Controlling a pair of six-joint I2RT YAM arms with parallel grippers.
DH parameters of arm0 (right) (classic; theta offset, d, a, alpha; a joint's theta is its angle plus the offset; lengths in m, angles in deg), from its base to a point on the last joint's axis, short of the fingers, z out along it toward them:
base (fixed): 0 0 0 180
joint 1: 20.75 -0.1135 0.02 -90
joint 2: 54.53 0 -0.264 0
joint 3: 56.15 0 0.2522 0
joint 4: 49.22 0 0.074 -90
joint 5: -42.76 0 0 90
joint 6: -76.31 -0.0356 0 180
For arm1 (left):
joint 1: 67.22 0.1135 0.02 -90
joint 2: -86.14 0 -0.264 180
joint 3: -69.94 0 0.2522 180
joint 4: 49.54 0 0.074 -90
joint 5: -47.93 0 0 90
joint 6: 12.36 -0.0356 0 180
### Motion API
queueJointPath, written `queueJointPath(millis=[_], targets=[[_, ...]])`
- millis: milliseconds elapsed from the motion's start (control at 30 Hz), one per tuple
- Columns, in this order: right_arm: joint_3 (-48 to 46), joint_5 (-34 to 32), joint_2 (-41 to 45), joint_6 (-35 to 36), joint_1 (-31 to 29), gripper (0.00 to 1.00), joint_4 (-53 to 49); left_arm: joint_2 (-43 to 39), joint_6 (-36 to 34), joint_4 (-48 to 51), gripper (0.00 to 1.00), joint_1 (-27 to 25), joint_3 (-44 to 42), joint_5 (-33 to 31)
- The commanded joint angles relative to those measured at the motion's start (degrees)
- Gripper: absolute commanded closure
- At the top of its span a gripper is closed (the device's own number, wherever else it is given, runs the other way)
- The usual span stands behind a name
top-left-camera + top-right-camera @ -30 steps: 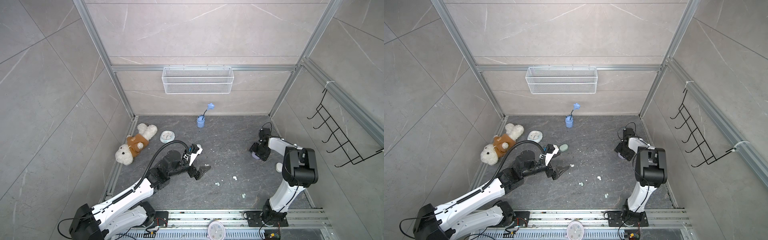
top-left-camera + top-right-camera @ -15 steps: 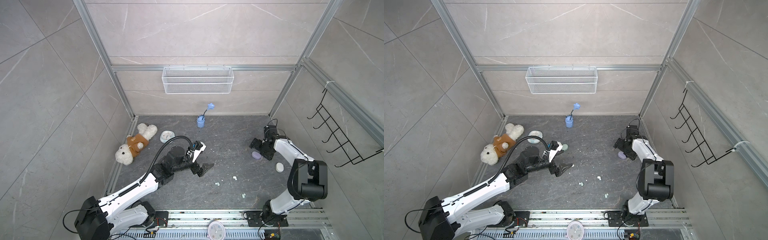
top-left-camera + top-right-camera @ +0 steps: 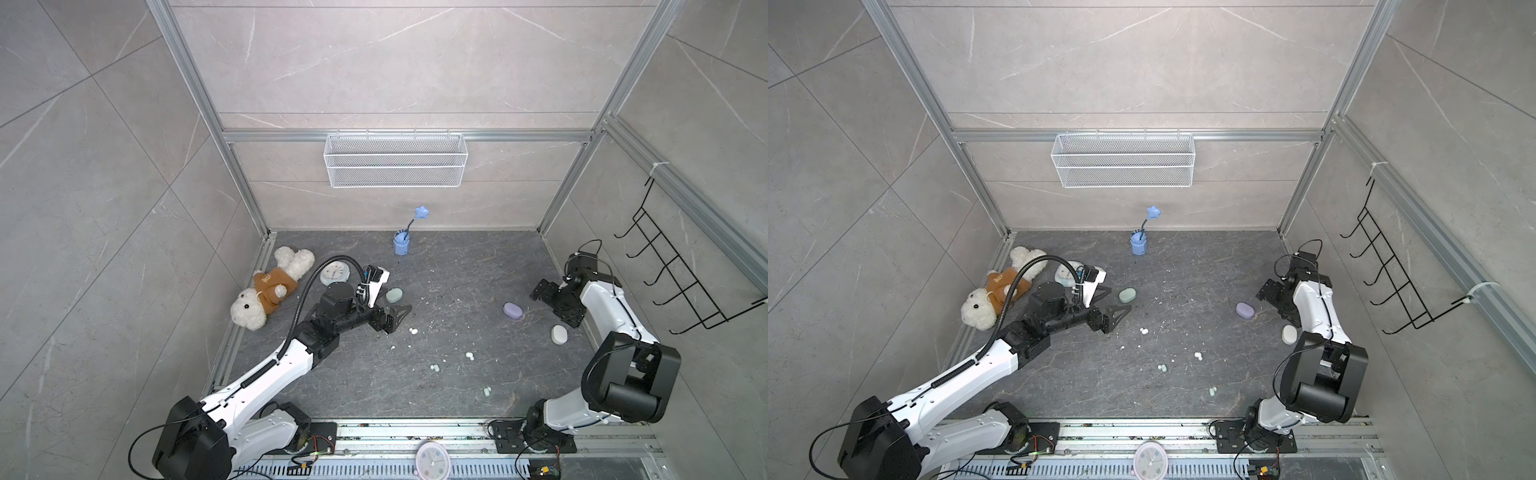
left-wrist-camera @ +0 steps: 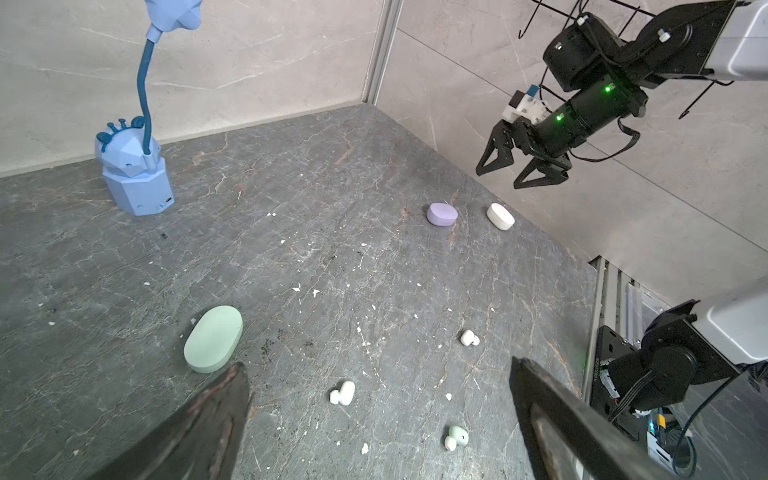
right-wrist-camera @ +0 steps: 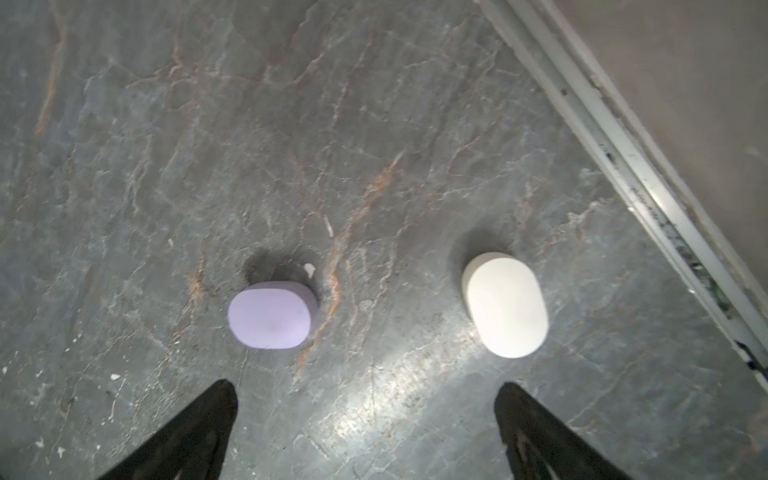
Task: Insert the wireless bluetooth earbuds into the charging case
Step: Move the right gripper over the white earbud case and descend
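Both top views: the right gripper [image 3: 555,307] has withdrawn from the lavender oval plastic charging case [image 3: 513,310], which lies shut on the dark floor [image 3: 457,270]; jaws wide, empty, arm folded back. Left wrist view: the left gripper [image 4: 376,370], wide open and empty, is held high, facing a tiny glossy white earbud [image 4: 343,392], probably the next pick. Right wrist view: lavender case and white oval case [image 5: 505,305] lie apart.

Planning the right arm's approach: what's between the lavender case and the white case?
Only bare floor, in the right wrist view: lavender case and white case lie apart, one white crumb beside the lavender one.
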Motion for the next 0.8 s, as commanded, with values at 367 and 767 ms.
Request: queueJointPath(millis=[367,767], targets=[[-1.4,-1.1,-8.8,2.9,6.5,0.00,2.2,1.0,1.1,-0.4,0.00,2.4,0.3,0.2],[-1.0,6.3,-14.3,5.5,6.7,0.01,4.4,1.6,1.8,-0.8,0.00,2.7,0.0,0.0]])
